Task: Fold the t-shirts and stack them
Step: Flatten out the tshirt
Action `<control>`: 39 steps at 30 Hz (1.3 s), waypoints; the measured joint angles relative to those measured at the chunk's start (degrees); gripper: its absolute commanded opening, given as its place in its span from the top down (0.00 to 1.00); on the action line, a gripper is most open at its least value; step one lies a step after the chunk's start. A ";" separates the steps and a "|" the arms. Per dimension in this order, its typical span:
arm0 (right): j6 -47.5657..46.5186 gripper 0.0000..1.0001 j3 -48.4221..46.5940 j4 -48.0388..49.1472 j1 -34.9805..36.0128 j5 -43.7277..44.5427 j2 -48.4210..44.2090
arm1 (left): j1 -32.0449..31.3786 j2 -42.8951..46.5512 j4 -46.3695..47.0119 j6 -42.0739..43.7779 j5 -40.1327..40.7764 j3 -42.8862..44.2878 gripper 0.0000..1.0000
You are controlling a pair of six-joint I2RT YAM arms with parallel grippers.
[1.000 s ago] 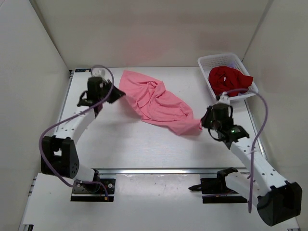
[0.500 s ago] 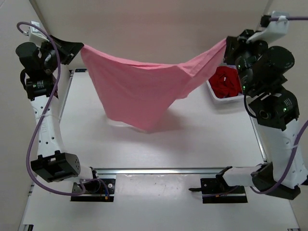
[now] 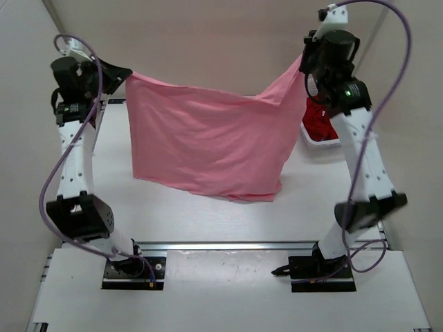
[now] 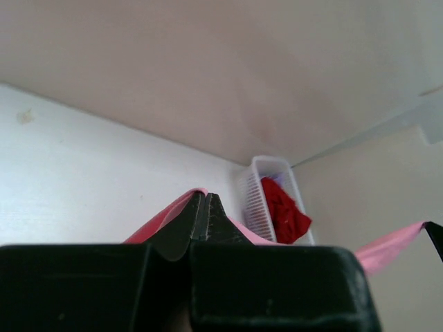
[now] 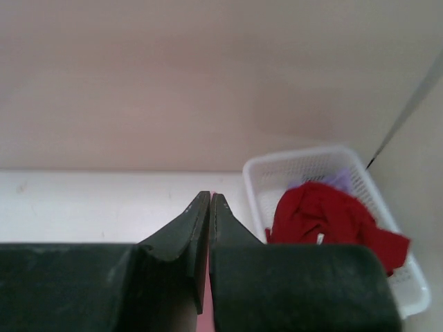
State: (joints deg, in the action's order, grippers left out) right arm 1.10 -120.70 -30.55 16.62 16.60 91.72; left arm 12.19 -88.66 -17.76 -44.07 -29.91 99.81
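Observation:
The pink t-shirt (image 3: pixel 211 142) hangs spread wide between both raised arms, its lower hem resting on the table. My left gripper (image 3: pixel 124 75) is shut on its upper left corner; pink cloth shows beside the fingers in the left wrist view (image 4: pixel 163 216). My right gripper (image 3: pixel 302 63) is shut on its upper right corner; a pink strip shows between the fingers in the right wrist view (image 5: pixel 207 304). The dark red t-shirt (image 5: pixel 325 218) lies crumpled in the white basket (image 5: pixel 277 176). A bit of the lavender t-shirt (image 5: pixel 339 180) shows behind it.
The white mesh basket (image 3: pixel 325 145) stands at the back right of the table, partly hidden behind the right arm and the pink cloth. It also shows in the left wrist view (image 4: pixel 255 200). Beige walls close in the back and both sides.
Both arms lifted the pink t-shirt off the table and drew it out wide. In the last half second they moved a little inward and the shirt hangs flatter, its hem lower on the table.

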 measured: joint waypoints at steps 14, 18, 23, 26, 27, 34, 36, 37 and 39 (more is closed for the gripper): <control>7.72 1.00 -21.31 -1.09 -7.87 -14.95 25.00 | -2.10 -22.64 -4.87 -1.05 5.70 15.61 1.00; 8.76 1.00 -21.51 1.77 -9.90 -17.33 15.30 | 0.20 -15.12 -1.60 -1.92 6.64 16.24 1.00; 7.67 1.00 -11.13 6.97 -8.55 -14.67 -1.33 | 1.20 -5.49 3.08 -1.01 9.14 12.98 1.00; 7.52 1.00 6.01 11.50 -7.37 -13.68 -11.80 | 0.66 -0.46 5.51 0.28 10.80 4.85 1.00; 7.72 1.00 12.17 12.66 -7.37 -13.05 -15.13 | 0.42 0.92 5.97 0.81 11.47 1.38 1.00; 11.28 0.99 53.16 14.34 -6.67 -10.12 -26.51 | -0.46 9.92 7.19 5.20 18.75 -31.61 1.00; 13.03 0.99 64.46 12.28 -5.49 -9.46 -27.65 | -0.72 13.90 5.92 6.34 21.22 -40.70 1.00; 13.88 1.00 69.00 11.15 -4.70 -9.38 -28.41 | -0.79 16.02 5.49 6.62 21.86 -44.28 1.00; 15.56 1.00 77.33 8.35 -2.91 -9.53 -30.88 | -0.57 22.18 5.38 7.04 23.23 -52.70 1.00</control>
State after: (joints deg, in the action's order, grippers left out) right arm 16.67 -43.38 -22.20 13.72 7.07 60.84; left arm 11.62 -66.48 -12.38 -37.04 -6.68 47.11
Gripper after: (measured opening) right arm 0.008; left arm 0.020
